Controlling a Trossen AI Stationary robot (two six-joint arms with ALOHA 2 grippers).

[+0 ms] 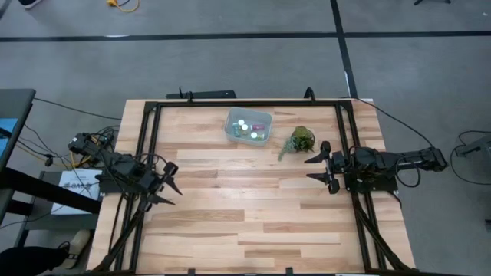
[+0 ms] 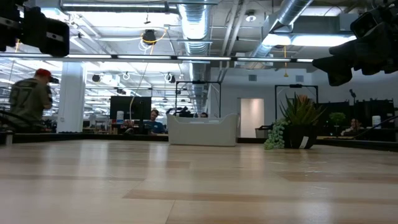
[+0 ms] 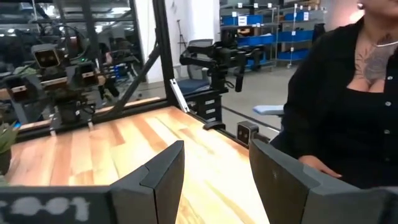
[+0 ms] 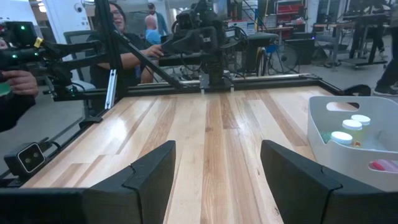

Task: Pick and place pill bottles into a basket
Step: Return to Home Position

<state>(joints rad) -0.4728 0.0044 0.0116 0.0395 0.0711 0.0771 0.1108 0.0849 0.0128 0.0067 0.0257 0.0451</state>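
The pale translucent basket stands on the table's far middle; it also shows in the low view and the right wrist view. Several pill bottles with white caps lie inside it, three white caps and a pink side showing. My left gripper is open and empty at the table's left edge. My right gripper is open and empty at the table's right edge, apart from the basket.
A green leafy plant in a dark pot stands just right of the basket, between it and my right gripper; it also shows in the low view. A black frame rims the table. A person in black stands beyond the table's near edge.
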